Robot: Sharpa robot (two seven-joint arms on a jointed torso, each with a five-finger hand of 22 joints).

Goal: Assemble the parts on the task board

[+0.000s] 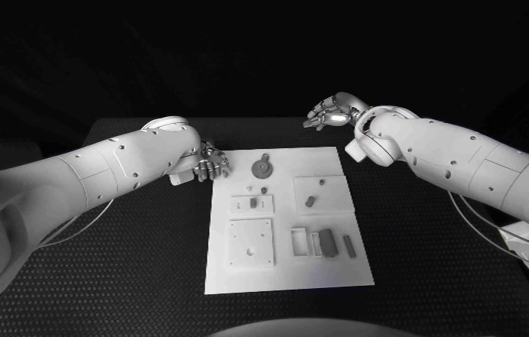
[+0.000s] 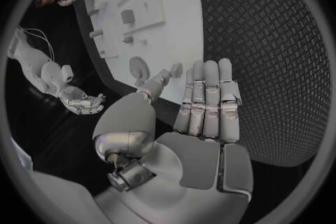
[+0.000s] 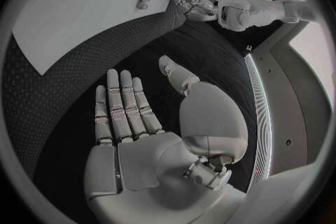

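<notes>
My left hand (image 1: 209, 161) hovers empty, fingers bent and close together, at the upper left corner of the flat white rectangular task board (image 1: 331, 268), mid-frame on the black textured tabletop (image 1: 441, 276). Small grey parts (image 1: 326, 239) lie on the board. My right hand (image 1: 331, 111), spread and empty, sits upper right of the board.

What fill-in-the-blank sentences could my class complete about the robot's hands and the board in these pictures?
1. Both the left hand and the right hand hold ____.
2. The task board lies on a ____ table.
3. The hand nearer the round gear part is the ____ hand.
4. The fingers of the right hand are ____, not curled.

Missing words: nothing; black; left; straight
</notes>
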